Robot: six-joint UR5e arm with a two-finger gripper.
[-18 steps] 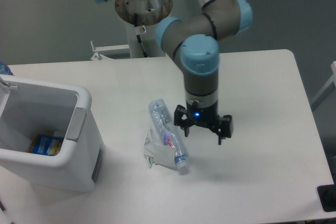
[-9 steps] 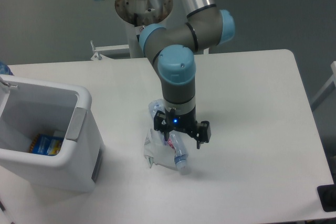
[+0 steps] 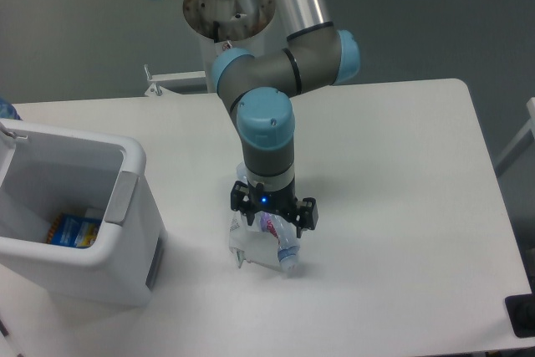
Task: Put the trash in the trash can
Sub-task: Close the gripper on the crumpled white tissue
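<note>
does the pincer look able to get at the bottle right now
Probably yes. The pincer hangs open right over the crushed bottle, fingers either side of its middle, nothing between them. The paper wad lies against the bottle's left side and might get caught too.

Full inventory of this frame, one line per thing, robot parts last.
plastic bottle: 1, clear with purple-pink label, lying on the table under the gripper.
paper wad: 1, white, crumpled, under and beside the bottle.
trash can: 1, white with grey rim panel, left edge of the table.
packet in the can: 1, blue and yellow, at the can's bottom.
table: 1, white.
black object: 1, at the table's lower right corner, cut off.
arm: 1, silver with light-blue joints, reaching down from the rear base.
gripper: 1, black, fingers spread, straddling the bottle.
</note>
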